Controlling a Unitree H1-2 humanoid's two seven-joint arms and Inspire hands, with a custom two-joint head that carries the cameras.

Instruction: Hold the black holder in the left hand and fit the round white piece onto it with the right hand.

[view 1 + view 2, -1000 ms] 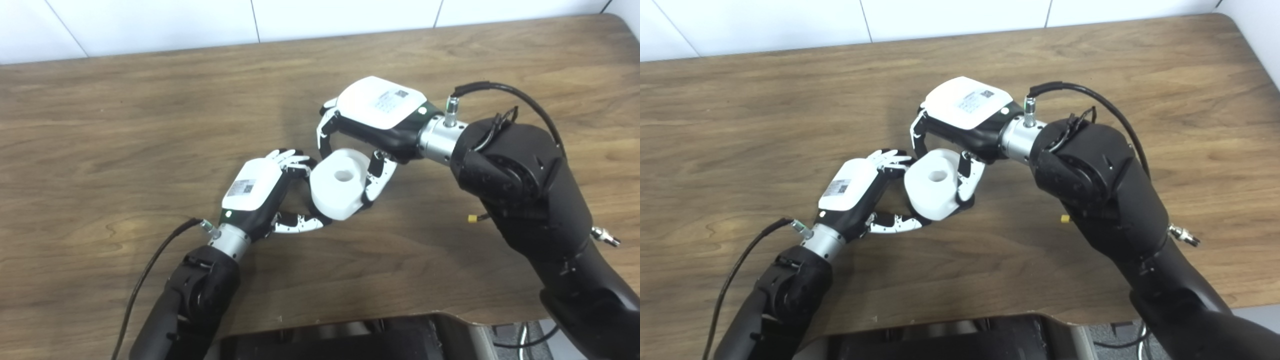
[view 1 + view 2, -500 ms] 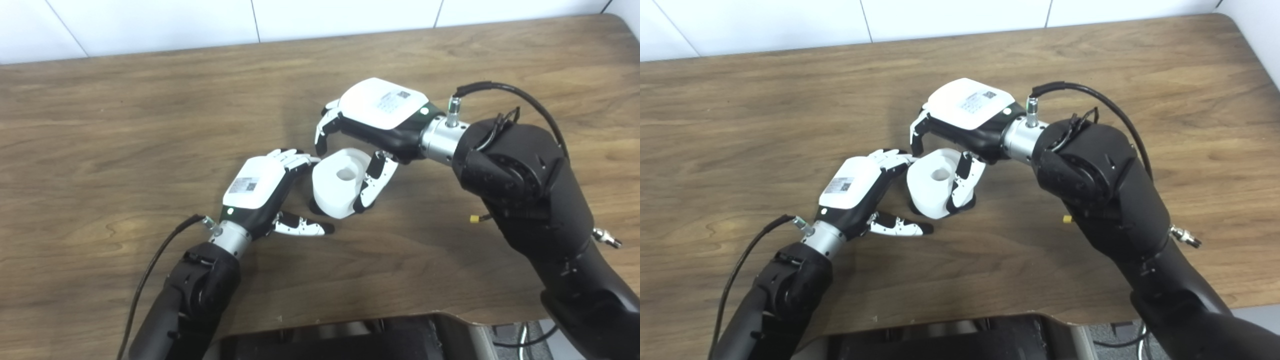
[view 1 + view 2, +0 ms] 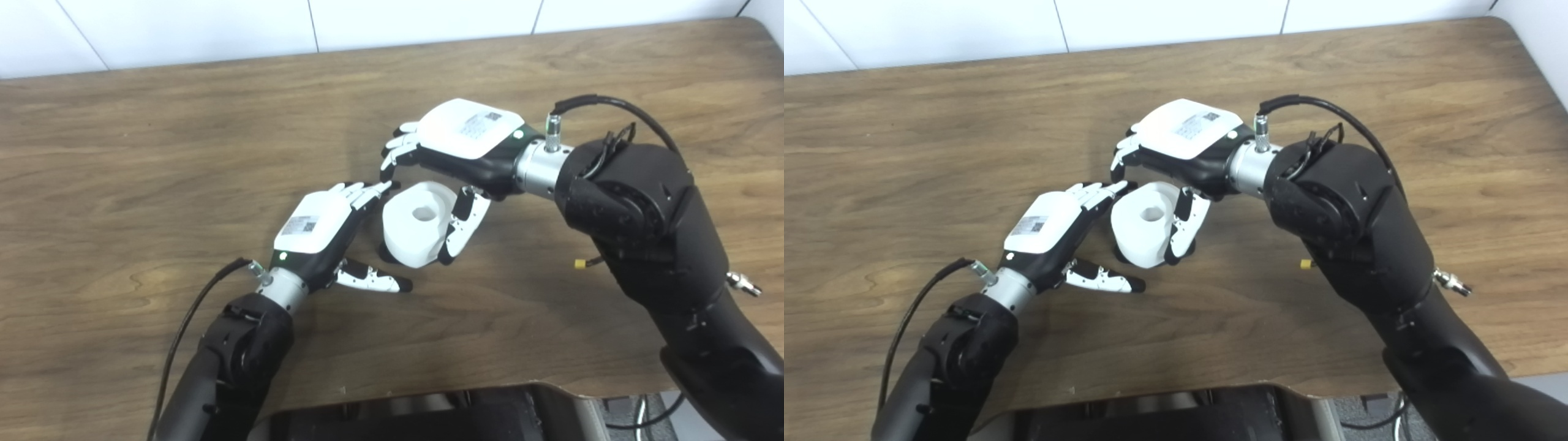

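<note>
The round white piece (image 3: 413,229), with a hole in its top, stands on the table between my hands. A small black part of the holder (image 3: 384,252) shows under its lower left edge; the rest of the holder is hidden. My left hand (image 3: 318,228) is open just left of the piece, fingers stretched toward it, thumb lying on the table. My right hand (image 3: 456,144) is open above and behind the piece, fingers raised clear of it. Its thumb (image 3: 462,223) hangs against the piece's right side. The piece (image 3: 1145,228) also shows in the right eye view.
The brown wooden table (image 3: 153,153) reaches to a white wall at the back. A dark edge of the robot's body (image 3: 416,416) lies along the bottom. Cables run from both wrists.
Both hands have opened. The white piece, held between them a second ago, stands on the table. My left fingers straightened and my right fingers lifted off it.
</note>
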